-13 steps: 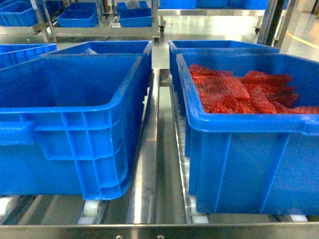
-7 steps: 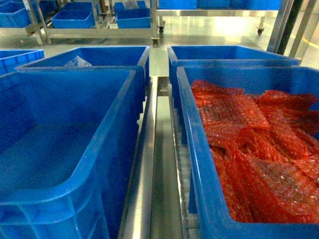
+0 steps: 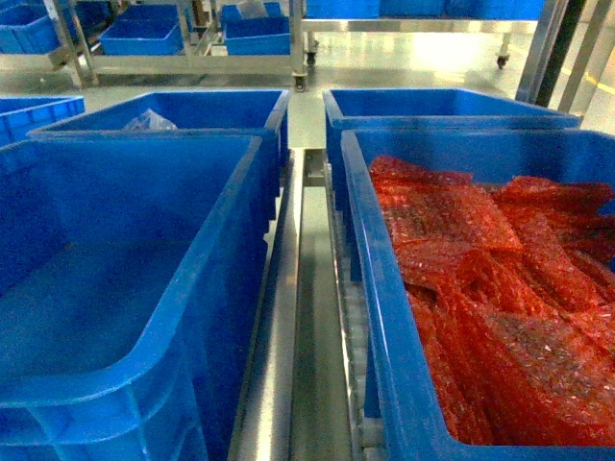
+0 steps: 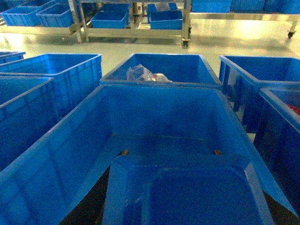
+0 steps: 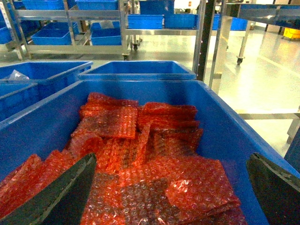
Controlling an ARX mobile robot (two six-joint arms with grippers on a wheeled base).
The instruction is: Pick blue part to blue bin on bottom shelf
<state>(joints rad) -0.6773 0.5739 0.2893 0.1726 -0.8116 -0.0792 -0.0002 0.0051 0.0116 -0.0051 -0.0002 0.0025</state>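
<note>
- Although the task names a blue part, no small navy lump shows in the head view. It is not in the crates or on the rails, but most likely between the left fingers.
- The blue bin (image 3: 96, 192) stands at the front left of the bottom shelf (image 3: 279, 365). Its right wall runs just beside the central steel rail, and its floor is bare, ready to take a drop.
- Across that rail, at the front right of the shelf, sits the like crate (image 3: 375, 269). It is heaped with red bubble-wrap packets (image 3: 480, 288) and is not the target.
- Behind the bin a second crate (image 3: 192, 101) sits touching or nearly touching it and holds a clear plastic bag (image 3: 146, 120).
- The right gripper (image 5: 171, 161) hangs over the red packets with its dark fingers spread wide and nothing between them. It is probably parked there out of the way.
- The left wrist camera looks forward over the blue bin, which suggests that arm is the one lined up for the placing. A blurred blue shape fills the bottom of its picture, and its jaws are closed on it.
- As I judge it, the part is most likely already in hand.
</note>
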